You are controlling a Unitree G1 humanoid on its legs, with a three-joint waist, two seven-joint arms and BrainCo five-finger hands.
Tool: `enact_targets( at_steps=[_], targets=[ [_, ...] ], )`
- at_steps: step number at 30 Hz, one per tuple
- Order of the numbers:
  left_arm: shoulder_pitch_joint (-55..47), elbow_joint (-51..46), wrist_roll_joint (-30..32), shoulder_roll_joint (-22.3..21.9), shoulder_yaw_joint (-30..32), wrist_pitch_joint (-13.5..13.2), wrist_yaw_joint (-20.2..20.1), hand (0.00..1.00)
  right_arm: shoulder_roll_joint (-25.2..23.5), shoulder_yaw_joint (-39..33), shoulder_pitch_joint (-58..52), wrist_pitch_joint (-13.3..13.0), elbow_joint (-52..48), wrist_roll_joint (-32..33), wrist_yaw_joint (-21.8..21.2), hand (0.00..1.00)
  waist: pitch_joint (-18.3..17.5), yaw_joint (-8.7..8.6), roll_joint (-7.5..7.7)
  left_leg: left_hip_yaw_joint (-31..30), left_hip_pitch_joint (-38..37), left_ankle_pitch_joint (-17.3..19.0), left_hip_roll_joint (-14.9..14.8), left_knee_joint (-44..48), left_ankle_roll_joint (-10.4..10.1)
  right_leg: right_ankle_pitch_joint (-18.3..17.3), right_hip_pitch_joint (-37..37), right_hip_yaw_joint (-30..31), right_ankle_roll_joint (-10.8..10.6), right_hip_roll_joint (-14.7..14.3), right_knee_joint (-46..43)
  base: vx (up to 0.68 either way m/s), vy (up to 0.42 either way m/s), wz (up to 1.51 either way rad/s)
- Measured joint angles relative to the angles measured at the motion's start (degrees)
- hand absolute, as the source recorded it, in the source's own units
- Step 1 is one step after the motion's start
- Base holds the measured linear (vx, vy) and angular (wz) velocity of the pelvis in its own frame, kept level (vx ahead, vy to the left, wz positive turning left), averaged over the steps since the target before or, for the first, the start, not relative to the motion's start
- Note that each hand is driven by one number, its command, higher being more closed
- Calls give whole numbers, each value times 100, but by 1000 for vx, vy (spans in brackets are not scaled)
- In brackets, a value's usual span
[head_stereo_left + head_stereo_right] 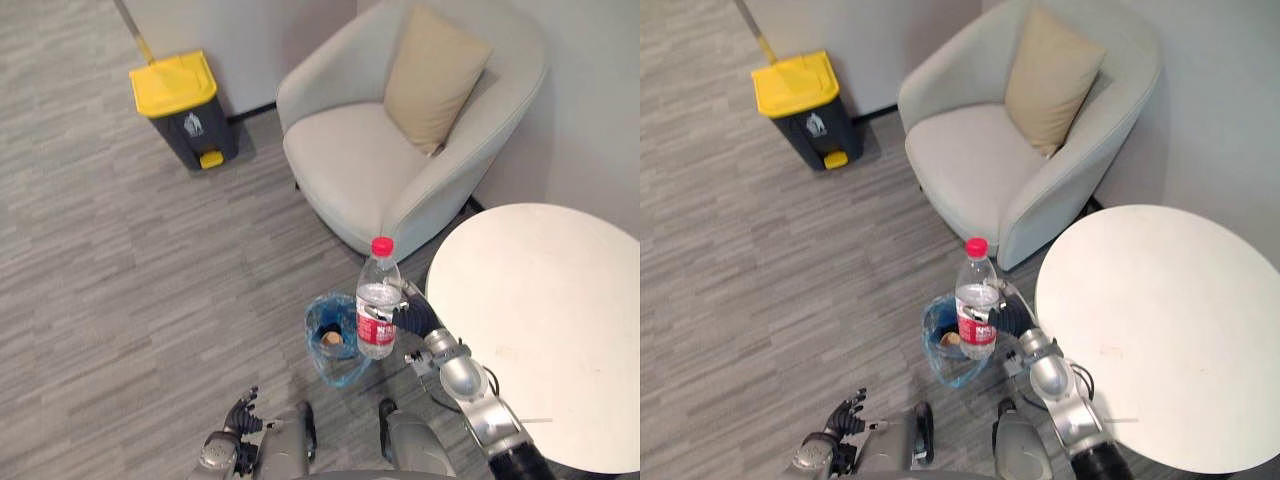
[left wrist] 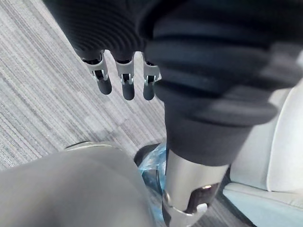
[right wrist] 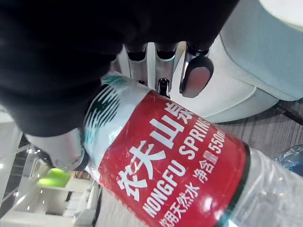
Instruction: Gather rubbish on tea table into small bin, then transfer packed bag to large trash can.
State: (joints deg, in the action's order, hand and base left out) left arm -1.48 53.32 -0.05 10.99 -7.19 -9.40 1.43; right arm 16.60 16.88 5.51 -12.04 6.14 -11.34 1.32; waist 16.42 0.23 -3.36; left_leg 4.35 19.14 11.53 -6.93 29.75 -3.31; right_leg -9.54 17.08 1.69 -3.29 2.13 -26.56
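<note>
With right hand (image 1: 412, 320) curled tight, holding left of the white counter (image 1: 560, 300), by the blue-lined small bin (image 1: 318, 322), an upright water bottle (image 1: 377, 310). Left hand (image 1: 240, 412) low at near left, fingers loosely spread. Mid-gathering, seemingly: next calls for lowering, then uncurling over it.

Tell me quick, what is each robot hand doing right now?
Left robot hand: open, holding nothing.
Right robot hand: closed around the clear plastic water bottle with red cap and label.
</note>
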Motion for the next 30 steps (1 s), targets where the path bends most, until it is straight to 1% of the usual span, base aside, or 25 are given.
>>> enact_targets(
  at_steps=[1, 2, 3, 5, 6, 7, 8, 11, 12, 13, 15, 18, 20, 21, 22, 23, 25, 26, 27, 29, 30],
  targets=[
    [153, -34, -61, 5, 9, -2, 19, 0, 84, 112, 267, 0, 40, -1, 11, 100, 150, 68, -22, -42, 217, -2, 6, 121, 2, -14, 214, -19, -8, 6, -149, -249, -2, 19],
    [257, -114, -158, 38, 14, -9, 32, 0, 141, 197, 534, -1, 127, -6, 34, 100, 267, 69, -24, -89, 440, -12, 37, 195, -5, -50, 441, -64, -21, 47, -302, -213, -7, 28],
    [309, -134, -175, 52, 29, -10, 64, 0, 151, 258, 670, -1, 193, -10, 70, 100, 312, 69, -23, -139, 570, -28, 76, 235, -18, -72, 563, -120, -19, 88, -384, -202, -13, 43],
    [474, -236, -255, 87, 109, -25, 156, 0, 224, 381, 1071, -1, 367, -50, 153, 100, 545, 75, -61, -216, 888, -123, 118, 312, 5, -97, 851, -224, -12, 166, -576, -183, -16, 42],
    [560, -271, -356, 119, 150, -45, 247, 0, 253, 426, 1309, 3, 506, -92, 239, 100, 621, 128, -81, -257, 1168, -170, 123, 407, -6, -98, 1119, -299, -9, 194, -714, -147, -16, 25],
    [566, -312, -395, 124, 198, -49, 266, 0, 256, 437, 1397, 3, 547, -114, 264, 100, 645, 149, -86, -263, 1283, -176, 116, 460, -14, -102, 1225, -310, -3, 196, -774, -124, -18, 15],
    [640, -324, -421, 125, 262, -51, 289, 0, 264, 442, 1572, 3, 669, -146, 343, 100, 676, 235, -88, -267, 1526, -187, 103, 580, -11, -110, 1471, -317, 10, 198, -914, -104, -17, 6],
    [835, -335, -537, 106, 337, -52, 402, 0, 262, 447, 1916, 11, 869, -299, 533, 100, 714, 288, -88, -298, 2038, -181, 99, 881, -2, -160, 1970, -327, 15, 218, -1253, -82, -15, 5],
    [1032, -376, -600, 67, 400, -52, 416, 0, 276, 441, 2117, 13, 890, -381, 669, 100, 793, 362, -92, -300, 2344, -159, 90, 1082, 26, -199, 2278, -327, 19, 226, -1476, -92, -15, 1],
    [1095, -444, -613, 37, 470, -52, 431, 0, 293, 444, 2193, 15, 891, -429, 715, 100, 820, 372, -91, -308, 2479, -146, 91, 1172, 43, -224, 2415, -327, 15, 234, -1573, -118, -14, 7],
    [1314, -743, -640, -69, 683, -97, 513, 0, 301, 439, 2466, 31, 892, -634, 876, 100, 912, 372, -88, -306, 3054, -91, 41, 1544, 126, -330, 2936, -380, 30, 287, -1978, -122, -37, 18],
    [1574, -980, -657, -164, 783, -108, 520, 0, 304, 433, 2745, 138, 898, -741, 965, 100, 1031, 378, -77, -347, 3617, -87, -6, 1910, 128, -417, 3441, -439, 42, 299, -2345, -84, -51, 11],
    [1774, -1215, -658, -192, 789, -114, 520, 0, 291, 431, 3041, 152, 936, -777, 1073, 100, 1216, 391, -11, -392, 4094, -84, -12, 2190, 130, -475, 3912, -457, 68, 319, -2686, -102, -75, 9],
    [1827, -1255, -674, -196, 795, -121, 514, 0, 291, 427, 3115, 152, 936, -784, 1100, 100, 1276, 396, -6, -401, 4192, -81, -14, 2258, 133, -488, 4016, -464, 77, 326, -2767, -85, -84, 11],
    [1930, -1403, -720, -217, 881, -127, 523, 0, 287, 388, 3228, 173, 941, -786, 1133, 100, 1326, 407, 24, -396, 4448, -65, -14, 2366, 158, -538, 4286, -469, 99, 373, -2955, -77, -101, 18],
    [2030, -1505, -772, -244, 949, -151, 530, 0, 286, 352, 3329, 195, 989, -786, 1203, 100, 1328, 408, 25, -376, 4726, -67, -62, 2498, 160, -610, 4563, -478, 66, 404, -3151, -72, -110, 20],
    [2158, -1629, -839, -257, 969, -243, 577, 0, 278, 318, 3489, 252, 1190, -784, 1313, 100, 1344, 430, 35, -290, 5064, -68, -199, 2721, 160, -677, 4899, -484, 99, 416, -3424, -57, -107, 12],
    [2245, -1739, -839, -263, 986, -259, 625, 0, 287, 255, 3543, 266, 1281, -779, 1366, 100, 1366, 507, 49, -278, 5238, -67, -221, 2845, 160, -721, 5090, -467, 97, 420, -3578, -54, -83, 3],
    [2294, -1779, -839, -274, 991, -260, 627, 0, 287, 182, 3549, 276, 1302, -778, 1377, 100, 1375, 519, 48, -280, 5318, -67, -221, 2894, 160, -755, 5179, -461, 67, 425, -3642, -55, -54, 2],
    [2307, -2003, -880, -277, 1012, -308, 633, 0, 286, 14, 3633, 362, 1353, -769, 1501, 100, 1421, 528, 48, -316, 5587, -72, -222, 3048, 152, -798, 5443, -477, 88, 440, -3829, -51, -26, 4],
    [2308, -2051, -905, -270, 1015, -311, 632, 0, 284, -38, 3652, 362, 1379, -761, 1514, 100, 1421, 528, 48, -324, 5643, -71, -221, 3074, 152, -807, 5494, -479, 93, 443, -3864, -40, -11, 3]
  ],
)
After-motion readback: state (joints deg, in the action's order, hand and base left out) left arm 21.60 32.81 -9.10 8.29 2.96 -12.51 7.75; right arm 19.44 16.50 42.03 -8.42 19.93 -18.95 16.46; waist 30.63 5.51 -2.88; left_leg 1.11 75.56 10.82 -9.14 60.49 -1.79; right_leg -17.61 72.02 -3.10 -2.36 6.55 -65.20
